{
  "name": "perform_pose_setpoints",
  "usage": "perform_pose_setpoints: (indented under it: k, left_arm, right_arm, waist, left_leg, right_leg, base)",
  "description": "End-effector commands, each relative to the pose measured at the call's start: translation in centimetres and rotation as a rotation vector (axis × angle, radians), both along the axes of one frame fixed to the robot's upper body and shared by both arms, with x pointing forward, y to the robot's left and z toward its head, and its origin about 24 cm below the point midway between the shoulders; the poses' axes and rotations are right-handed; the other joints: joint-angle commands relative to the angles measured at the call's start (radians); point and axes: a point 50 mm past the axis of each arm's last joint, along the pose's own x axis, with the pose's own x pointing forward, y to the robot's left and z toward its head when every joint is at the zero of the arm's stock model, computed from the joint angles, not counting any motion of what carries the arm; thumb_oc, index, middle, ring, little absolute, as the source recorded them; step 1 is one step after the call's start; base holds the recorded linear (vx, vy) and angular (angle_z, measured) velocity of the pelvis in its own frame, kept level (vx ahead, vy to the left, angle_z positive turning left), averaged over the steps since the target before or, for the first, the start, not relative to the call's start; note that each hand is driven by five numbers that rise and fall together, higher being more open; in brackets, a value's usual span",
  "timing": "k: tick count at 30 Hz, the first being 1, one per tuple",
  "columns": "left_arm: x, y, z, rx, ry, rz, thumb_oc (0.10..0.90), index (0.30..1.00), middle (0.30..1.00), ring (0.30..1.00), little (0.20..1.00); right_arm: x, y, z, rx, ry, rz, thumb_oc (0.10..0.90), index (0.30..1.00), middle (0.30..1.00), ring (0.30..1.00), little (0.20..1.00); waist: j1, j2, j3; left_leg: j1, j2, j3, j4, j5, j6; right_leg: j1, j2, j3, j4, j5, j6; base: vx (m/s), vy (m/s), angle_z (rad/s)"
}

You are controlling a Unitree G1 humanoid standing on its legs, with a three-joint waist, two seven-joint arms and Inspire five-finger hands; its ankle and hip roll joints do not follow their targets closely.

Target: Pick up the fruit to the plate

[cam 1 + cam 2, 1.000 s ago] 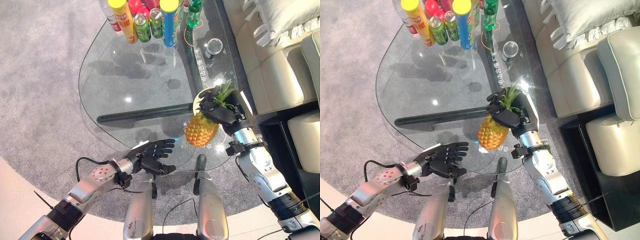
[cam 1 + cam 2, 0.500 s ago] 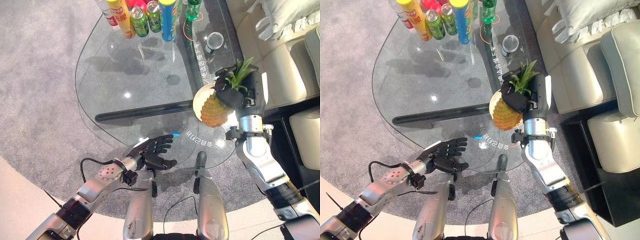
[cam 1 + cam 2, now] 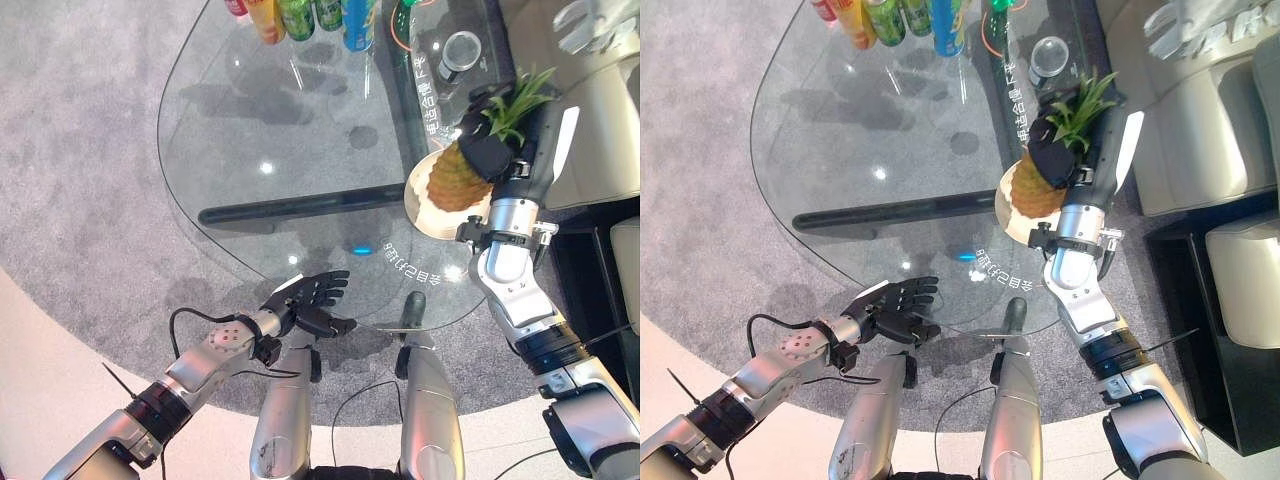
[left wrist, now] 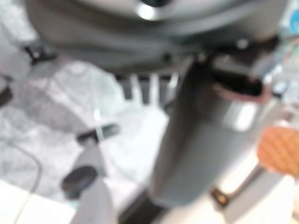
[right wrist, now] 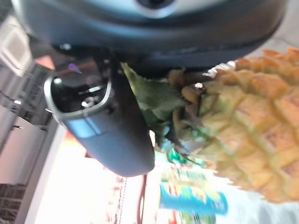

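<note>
Your right hand (image 3: 497, 150) grips the pineapple (image 3: 452, 180) by its crown over the plate (image 3: 432, 214), at the table's (image 3: 280, 130) 3 o'clock; only lowering and release remain. Left hand (image 3: 308, 300) hangs open, idle.

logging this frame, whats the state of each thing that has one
pineapple: gripped at its crown, held over the plate
plate: on the glass table, under the pineapple
right hand: shut on the pineapple
left hand: open, idle by the table's near edge
glass table: bottles and cans upright at its far end
</note>
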Motion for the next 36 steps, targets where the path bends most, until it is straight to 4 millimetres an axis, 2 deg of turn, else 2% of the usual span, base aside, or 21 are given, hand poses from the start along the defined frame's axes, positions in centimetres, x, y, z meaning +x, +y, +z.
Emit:
perform_pose_setpoints:
  k: [1,8,14,24,32,36]
  left_arm:
    - [-0.9,-2.3,1.3,-0.14,-0.047,-0.072,0.8,0.9,0.9,0.9,0.9]
    - [-0.7,-2.6,1.7,-0.16,-0.046,-0.076,0.8,0.9,0.9,0.9,0.9]
    - [-0.8,-3.1,1.8,-0.177,-0.04,-0.079,0.8,0.9,0.9,0.9,0.9]
    - [-0.5,-3.1,2.3,-0.184,-0.051,-0.084,0.8,0.9,0.9,0.9,0.9]
    - [0.1,-3.8,2.8,-0.185,-0.059,-0.09,0.8,0.9,0.9,0.9,0.9]
    - [0.4,-4.2,2.9,-0.188,-0.06,-0.089,0.8,0.9,0.9,0.9,0.9]
  right_arm:
    - [-2.2,1.3,6.7,-0.049,-0.411,0.014,0.1,0.3,0.3,0.3,0.2]
    - [-2.0,1.2,6.9,-0.121,-0.466,-0.121,0.1,0.3,0.3,0.3,0.2]
    - [-1.5,1.9,6.3,-0.29,-0.486,-0.198,0.1,0.3,0.3,0.3,0.2]
    - [-1.1,1.7,5.5,-0.287,-0.469,-0.179,0.1,0.3,0.3,0.3,0.2]
    - [-0.6,1.3,5.0,-0.187,-0.461,-0.159,0.1,0.3,0.3,0.3,0.2]
    - [-0.1,1.6,4.6,-0.224,-0.445,-0.195,0.1,0.3,0.3,0.3,0.2]
  waist:
    - [-0.011,0.029,-0.024]
    - [-0.009,0.048,-0.024]
    - [-0.003,0.067,-0.024]
    - [0.002,0.083,-0.024]
    - [0.009,0.096,-0.024]
    - [0.011,0.103,-0.024]
  left_leg:
    - [-0.065,-0.13,0.064,0.126,-0.118,0.044]
    - [-0.101,-0.137,0.063,0.129,-0.114,0.047]
    - [-0.137,-0.144,0.055,0.145,-0.118,0.046]
    - [-0.184,-0.145,0.051,0.149,-0.108,0.045]
    - [-0.235,-0.147,0.041,0.183,-0.115,0.043]
    - [-0.257,-0.147,0.039,0.197,-0.118,0.044]
  right_leg:
    - [0.001,0.106,-0.102,-0.001,-0.035,-0.024]
    - [-0.043,0.104,-0.095,0.014,-0.034,-0.023]
    - [-0.083,0.098,-0.091,0.037,-0.039,-0.022]
    - [-0.136,0.096,-0.089,0.056,-0.039,-0.024]
    - [-0.19,0.082,-0.093,0.101,-0.049,-0.027]
    - [-0.216,0.073,-0.095,0.122,-0.052,-0.028]
  base:
    - [-0.01,0.034,0.02]
    - [0.01,0.034,0.02]
    - [0.0,0.0,0.0]
    - [0.0,0.002,0.02]
    - [0.0,-0.006,0.01]
    - [0.0,-0.012,0.09]
